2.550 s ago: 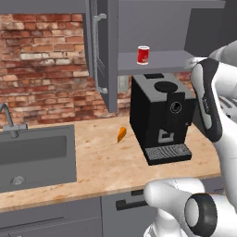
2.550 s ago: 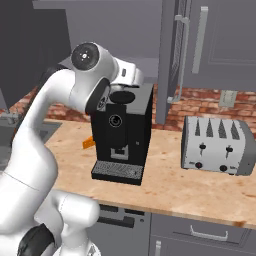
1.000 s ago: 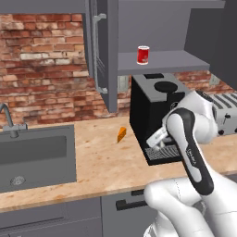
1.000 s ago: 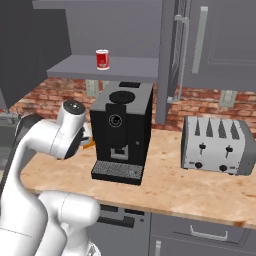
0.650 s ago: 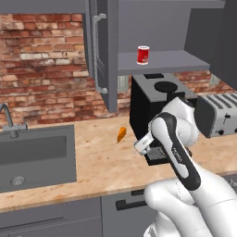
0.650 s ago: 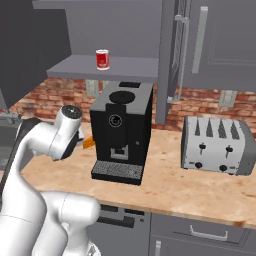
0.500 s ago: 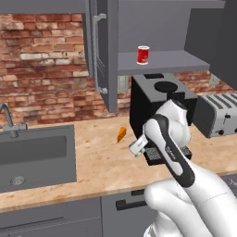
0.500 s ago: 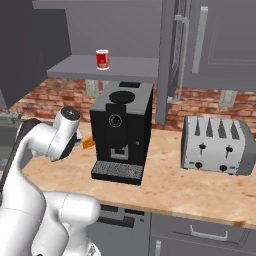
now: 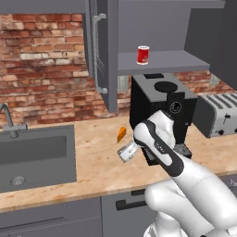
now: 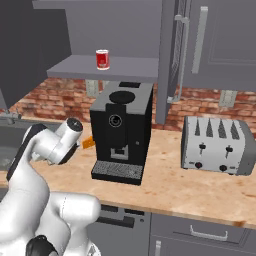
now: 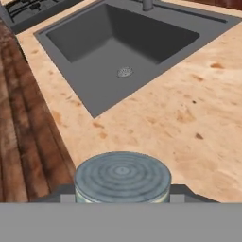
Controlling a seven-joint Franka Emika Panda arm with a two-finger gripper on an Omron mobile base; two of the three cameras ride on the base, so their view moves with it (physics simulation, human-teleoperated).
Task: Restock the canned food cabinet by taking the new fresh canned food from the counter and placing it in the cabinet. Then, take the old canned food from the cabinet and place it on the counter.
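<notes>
The can (image 9: pixel 143 55) on the cabinet shelf (image 9: pixel 162 61) is red with a white rim and a white mark on its label; the shelf and the cabinet door (image 9: pixel 102 51) are flat dark grey, the door handle (image 9: pixel 96 53) a paler metal grey. Below the shelf, the coffee machine (image 9: pixel 159 104) is black, and the toaster (image 10: pixel 218 144) beside it is silver-grey with dark slots. The counter (image 9: pixel 99 162) is light tan with darker brown speckles, and the sink (image 11: pixel 120 48) set into it is plain grey. The wall (image 9: pixel 41 65) behind the sink is red-brown brick with pale mortar lines. The can (image 11: pixel 122 177) held in the gripper (image 9: pixel 126 153) has a dull grey-blue top ringed with fine circles. A small orange thing (image 9: pixel 121 134) lies on the counter beside the coffee machine.
</notes>
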